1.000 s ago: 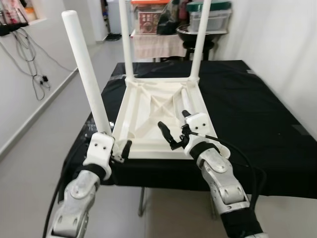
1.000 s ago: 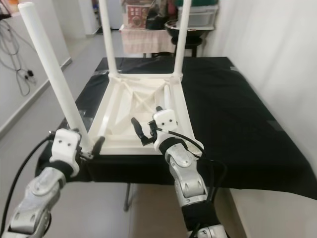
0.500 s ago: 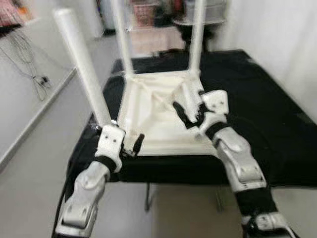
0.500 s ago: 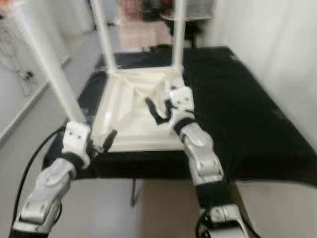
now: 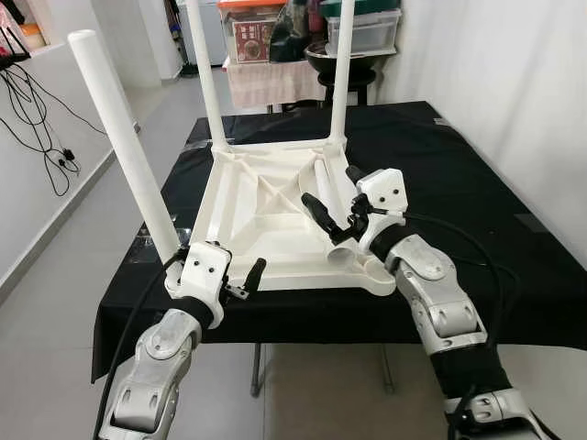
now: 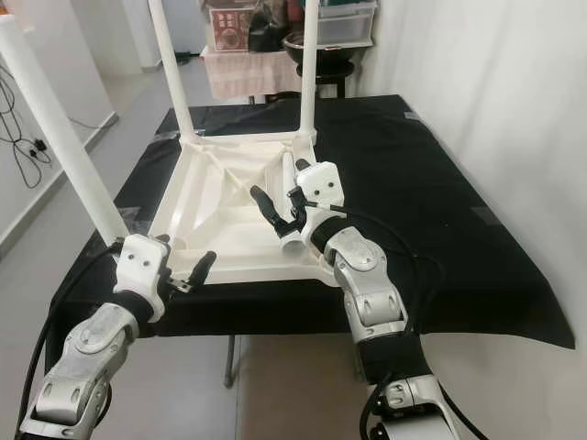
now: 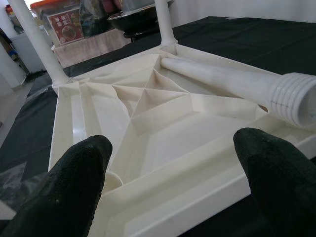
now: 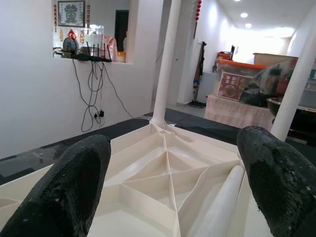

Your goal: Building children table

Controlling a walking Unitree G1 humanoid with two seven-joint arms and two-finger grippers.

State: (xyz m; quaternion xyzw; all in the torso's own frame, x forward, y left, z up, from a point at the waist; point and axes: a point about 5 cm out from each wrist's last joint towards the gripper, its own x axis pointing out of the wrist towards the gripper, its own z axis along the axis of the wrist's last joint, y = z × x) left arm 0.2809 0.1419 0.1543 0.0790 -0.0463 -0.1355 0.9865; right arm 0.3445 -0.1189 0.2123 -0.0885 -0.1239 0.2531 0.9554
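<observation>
Upside-down white plastic children table (image 5: 275, 206) lies on the black-cloth tabletop (image 5: 459, 183), toward its near-left part, ribbed underside up with a diagonal cross brace. Three round smooth legs stand up from it: near-left leg (image 5: 124, 147) at the near-left corner, two far legs (image 5: 206, 78) at the far corners, their tops cut off by the frame edge. The near-left leg's socket is hidden behind the left arm's white wrist block.

Left gripper (image 5: 240, 280) sits at the table's near edge by the near-left corner, black fingers (image 7: 74, 182) spread wide, nothing between them; the left wrist view looks across the ribbed underside.

Loose fourth leg (image 5: 337, 206) lies flat inside the underside along its right side, ringed threaded end (image 7: 296, 101) pointing to the near-right corner; its middle is partly covered by the right arm.

Right gripper (image 5: 335, 197) hangs over that loose leg, textured black fingers (image 8: 69, 182) apart, not closed on it; contact hard to tell.

Beyond the tabletop's far edge, storage boxes (image 5: 248, 27), blurred and partly cropped. Cables (image 5: 41, 110) hang on the left wall.
</observation>
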